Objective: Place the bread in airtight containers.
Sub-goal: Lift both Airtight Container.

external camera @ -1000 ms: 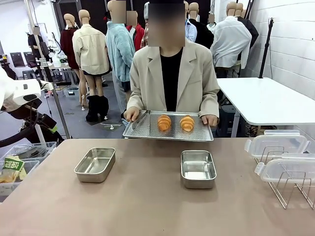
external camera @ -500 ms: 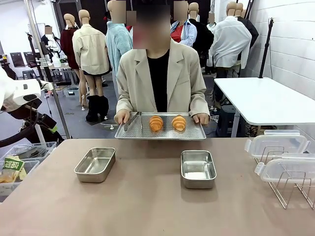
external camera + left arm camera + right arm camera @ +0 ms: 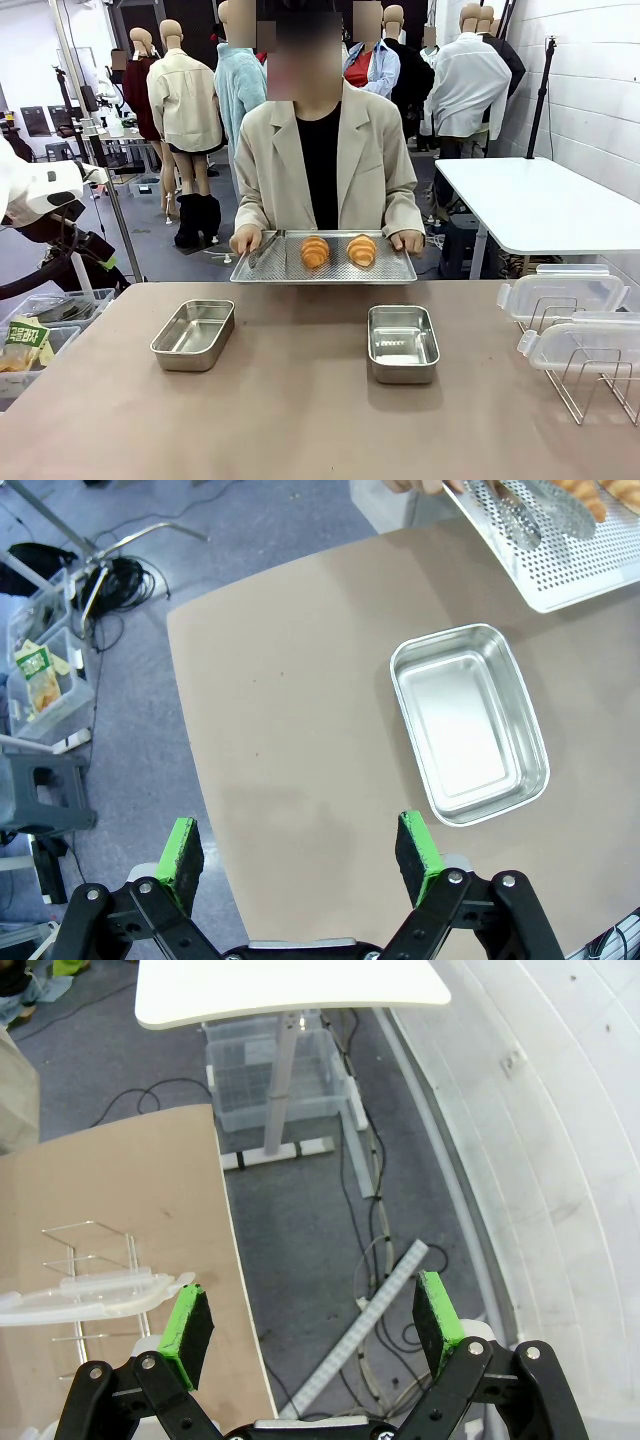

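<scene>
Across the surface (image 3: 300, 420) a person (image 3: 320, 160) holds the tray (image 3: 392, 273) of bread (image 3: 315, 251), both my jaws stand apart, so I think the first pick needs a far reach.

The steel pans (image 3: 193, 335) are shiny and smooth on the matt worktop (image 3: 300, 420), the metal tray (image 3: 390, 268) perforated (fine holes all over), the lids (image 3: 560, 293) right of the pans clear glossy plastic.

Two pastries (image 3: 315, 251) lie on the tray (image 3: 391, 266), behind two pans (image 3: 193, 335).
</scene>
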Robot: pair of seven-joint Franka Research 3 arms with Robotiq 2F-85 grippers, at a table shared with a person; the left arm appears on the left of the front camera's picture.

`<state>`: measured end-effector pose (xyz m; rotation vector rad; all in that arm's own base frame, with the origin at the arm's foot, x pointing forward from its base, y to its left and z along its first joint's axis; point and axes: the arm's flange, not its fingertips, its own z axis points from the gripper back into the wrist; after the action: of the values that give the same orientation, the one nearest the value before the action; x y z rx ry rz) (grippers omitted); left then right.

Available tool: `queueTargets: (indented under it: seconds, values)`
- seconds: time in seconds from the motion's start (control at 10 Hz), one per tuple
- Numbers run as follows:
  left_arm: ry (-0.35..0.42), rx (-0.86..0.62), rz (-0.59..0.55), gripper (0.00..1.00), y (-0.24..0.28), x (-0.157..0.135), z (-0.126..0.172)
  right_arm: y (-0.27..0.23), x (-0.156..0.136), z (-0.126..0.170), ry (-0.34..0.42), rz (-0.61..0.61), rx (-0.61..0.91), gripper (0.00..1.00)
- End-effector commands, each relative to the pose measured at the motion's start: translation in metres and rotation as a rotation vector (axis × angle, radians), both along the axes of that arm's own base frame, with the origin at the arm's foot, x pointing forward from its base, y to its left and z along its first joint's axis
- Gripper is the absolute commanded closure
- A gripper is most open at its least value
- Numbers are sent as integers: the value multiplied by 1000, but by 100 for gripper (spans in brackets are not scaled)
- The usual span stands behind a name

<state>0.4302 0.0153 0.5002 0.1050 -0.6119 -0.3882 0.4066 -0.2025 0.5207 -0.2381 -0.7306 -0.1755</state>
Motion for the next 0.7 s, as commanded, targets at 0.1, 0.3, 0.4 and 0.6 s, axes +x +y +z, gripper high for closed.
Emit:
queueTargets:
  seconds: [0.1, 0.3, 0.4, 0.6]
  values:
    - [-9, 0, 2, 0, 1, 1, 1, 3, -1, -4, 9, 2, -6, 0]
    - [0, 0, 0, 0, 0, 0, 0, 0, 0, 0, 0, 0, 0, 0]
    - [7, -18, -48, 0, -19, 7, -2, 25, 6, 20, -33, 36, 2, 0]
    - [18, -71, -118, 0, -66, 18, -2, 110, 16, 78, -59, 187, 6, 0]
